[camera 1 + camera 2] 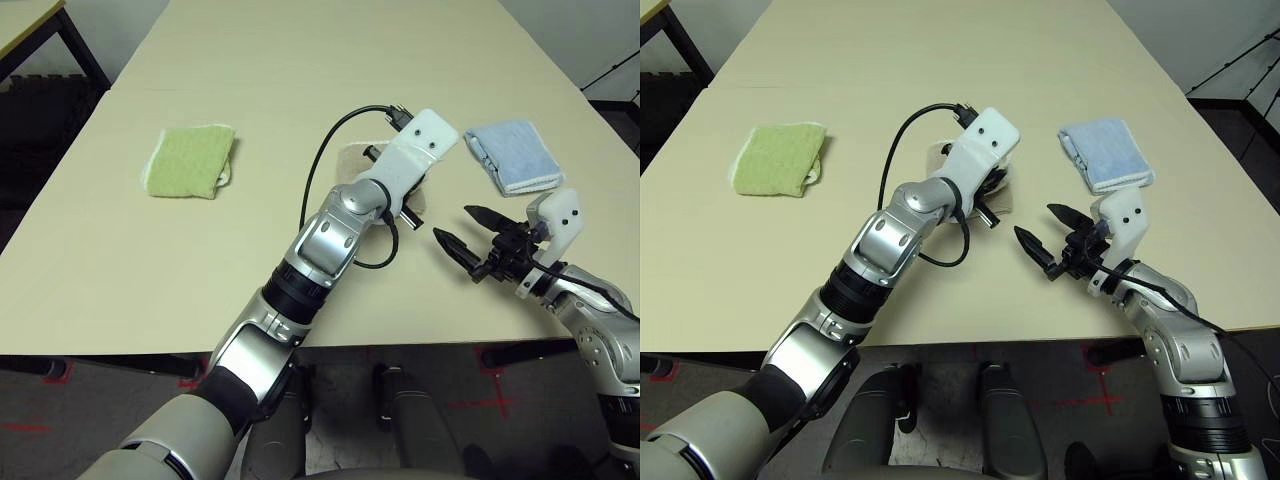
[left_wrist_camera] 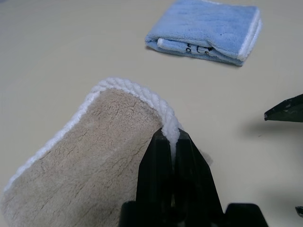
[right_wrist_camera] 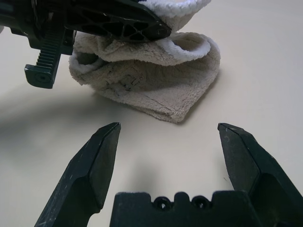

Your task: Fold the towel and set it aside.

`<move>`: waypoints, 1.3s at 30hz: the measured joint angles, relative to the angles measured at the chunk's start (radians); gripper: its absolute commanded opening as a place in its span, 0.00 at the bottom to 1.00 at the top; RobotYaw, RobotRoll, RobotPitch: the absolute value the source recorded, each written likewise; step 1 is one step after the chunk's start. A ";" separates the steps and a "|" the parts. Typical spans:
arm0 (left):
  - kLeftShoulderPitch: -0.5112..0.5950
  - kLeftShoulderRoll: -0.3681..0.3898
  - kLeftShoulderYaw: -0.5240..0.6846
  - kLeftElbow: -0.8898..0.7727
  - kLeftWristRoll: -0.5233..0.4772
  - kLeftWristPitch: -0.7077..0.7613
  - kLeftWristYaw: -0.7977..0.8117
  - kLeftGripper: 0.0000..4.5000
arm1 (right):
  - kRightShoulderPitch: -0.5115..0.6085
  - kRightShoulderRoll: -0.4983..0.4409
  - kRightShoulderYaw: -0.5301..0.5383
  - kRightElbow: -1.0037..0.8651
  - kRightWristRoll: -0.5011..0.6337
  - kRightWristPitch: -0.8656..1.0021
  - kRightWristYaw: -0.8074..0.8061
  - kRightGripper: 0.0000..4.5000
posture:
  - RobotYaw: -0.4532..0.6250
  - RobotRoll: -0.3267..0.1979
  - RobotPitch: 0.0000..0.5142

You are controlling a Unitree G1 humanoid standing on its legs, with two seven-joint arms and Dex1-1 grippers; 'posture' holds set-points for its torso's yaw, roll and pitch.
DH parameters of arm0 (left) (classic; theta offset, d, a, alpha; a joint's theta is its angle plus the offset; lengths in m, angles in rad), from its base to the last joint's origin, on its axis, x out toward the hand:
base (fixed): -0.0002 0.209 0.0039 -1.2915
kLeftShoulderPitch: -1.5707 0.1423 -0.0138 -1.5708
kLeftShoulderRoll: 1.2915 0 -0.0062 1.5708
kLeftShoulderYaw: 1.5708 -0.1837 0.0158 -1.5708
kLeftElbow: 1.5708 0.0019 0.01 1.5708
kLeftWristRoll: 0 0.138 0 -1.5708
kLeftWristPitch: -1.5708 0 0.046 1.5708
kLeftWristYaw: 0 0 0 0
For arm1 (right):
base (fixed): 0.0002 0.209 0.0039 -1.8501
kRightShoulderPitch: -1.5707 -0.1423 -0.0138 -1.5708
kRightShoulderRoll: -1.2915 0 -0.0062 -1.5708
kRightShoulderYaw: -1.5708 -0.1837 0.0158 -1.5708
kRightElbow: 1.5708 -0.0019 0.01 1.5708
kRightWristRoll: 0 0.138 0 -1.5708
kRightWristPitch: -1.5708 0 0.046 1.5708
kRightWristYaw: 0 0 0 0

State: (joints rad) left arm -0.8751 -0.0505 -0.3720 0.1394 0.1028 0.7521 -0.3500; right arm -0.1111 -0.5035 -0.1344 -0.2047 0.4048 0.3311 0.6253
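Pale tabletop [image 1: 300,80] stretches wide and bare beyond the arms. Near its middle the left arm reaches forward, its fingers [image 2: 173,156] clamped together on the beige towel [image 3: 156,90] at its white edging, one corner lifted. Just beside it, the right fingers [image 3: 168,156] hover spread apart.

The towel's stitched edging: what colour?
White on the towel, clearest in the left wrist view.

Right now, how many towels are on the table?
3. Green towel on the left, blue towel on the right, beige towel in the middle, pinched by the left gripper.
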 measured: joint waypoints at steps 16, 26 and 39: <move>0.066 -0.028 0.012 0.075 -0.001 -0.039 0.015 0.99 | 0.012 0.000 0.000 -0.010 -0.001 0.000 0.000 1.00 | 0.35 0.62 0.39; 0.018 -0.058 0.242 -0.062 -0.203 0.092 0.009 0.99 | -0.030 -0.002 0.000 -0.010 0.010 0.002 0.006 1.00 | 0.40 0.62 0.35; 0.060 0.152 0.409 -0.090 -0.286 0.003 0.005 1.00 | -0.276 0.134 0.013 0.018 -0.005 0.083 -0.203 0.79 | 0.47 0.62 0.29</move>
State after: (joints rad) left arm -0.8147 0.1016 0.0373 0.0492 -0.1836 0.7555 -0.3453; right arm -0.3870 -0.3696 -0.1217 -0.1871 0.3996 0.4146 0.4222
